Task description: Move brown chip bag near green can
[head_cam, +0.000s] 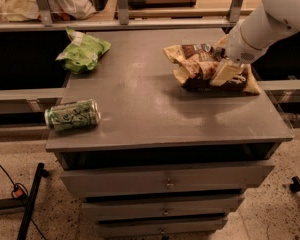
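We find the gripper (224,72) set upon the brown chip bag (197,66), grip state indeterminable, presumably to carry it toward the green can (72,115) lying well apart.

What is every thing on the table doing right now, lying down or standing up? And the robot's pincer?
brown chip bag: lying crumpled at the far right of the table, under the pincer.
green can: on its side at the front left edge, far from the bag.
green snack bag: lying crumpled at the far left.
pincer: down on the brown chip bag.
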`<state>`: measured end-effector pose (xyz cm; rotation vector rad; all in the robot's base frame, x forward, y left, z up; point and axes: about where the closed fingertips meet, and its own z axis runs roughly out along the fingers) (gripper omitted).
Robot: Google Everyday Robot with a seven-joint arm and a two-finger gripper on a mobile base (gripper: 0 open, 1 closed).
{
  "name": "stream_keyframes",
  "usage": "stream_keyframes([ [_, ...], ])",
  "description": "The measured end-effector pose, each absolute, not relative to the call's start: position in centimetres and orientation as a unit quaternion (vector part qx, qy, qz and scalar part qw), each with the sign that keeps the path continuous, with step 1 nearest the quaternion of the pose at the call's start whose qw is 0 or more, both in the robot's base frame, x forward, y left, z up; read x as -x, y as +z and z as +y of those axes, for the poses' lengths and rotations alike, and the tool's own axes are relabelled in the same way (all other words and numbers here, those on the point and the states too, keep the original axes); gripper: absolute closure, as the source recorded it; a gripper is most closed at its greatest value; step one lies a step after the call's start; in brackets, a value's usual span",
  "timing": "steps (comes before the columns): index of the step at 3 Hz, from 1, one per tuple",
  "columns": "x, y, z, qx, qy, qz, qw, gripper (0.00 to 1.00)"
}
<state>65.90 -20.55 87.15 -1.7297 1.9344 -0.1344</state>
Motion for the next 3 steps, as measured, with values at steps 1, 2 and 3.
stream_keyframes([
  [1, -64.1, 87.6, -20.3, 0.646, -0.053, 0.712, 0.271, 0.63],
  [2, -62.1, 89.1, -19.8, 0.643, -0.067, 0.708, 0.285, 0.88],
  [3, -60.8, 91.5, -19.7, 0.633, -0.076, 0.716, 0.284, 1.00],
])
